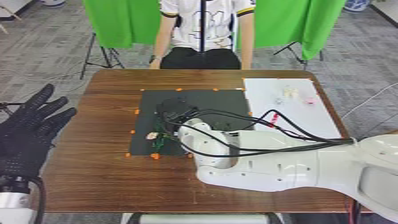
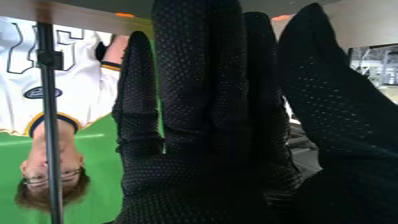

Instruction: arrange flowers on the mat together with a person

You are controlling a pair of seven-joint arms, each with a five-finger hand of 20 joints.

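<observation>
From my station I look down on a brown wooden table (image 1: 98,180), the largest thing in front of me. Beyond its far edge hangs a bright green cloth (image 1: 293,25). My white, jointed right arm (image 1: 311,167) comes in from the right and lies across the near part of the table, with loose black cables (image 1: 306,147) looping along it. Left of centre on the tabletop is the dark rectangular mat (image 1: 226,100), and at its right is a white rectangular sheet (image 1: 306,120).

I have the left hand (image 1: 25,137) in its black fabric glove at the table's left edge, fingers extended and spread, well apart from the mat. The right hand (image 1: 178,109), gloved the same way, is over the mat; on the right wrist view I see its fingers straight, the thumb held away from them, so I read this hand (image 2: 209,175) as open.

Just beside that hand, on the mat's left part, I make out a pale pinkish blossom (image 1: 152,135) with green stems (image 1: 158,145). A pale yellow flower (image 1: 290,92) and a small pink flower (image 1: 309,101) lie on the far part of the sheet. Smallest are bits of orange tape (image 1: 155,156) around the mat's border.
</observation>
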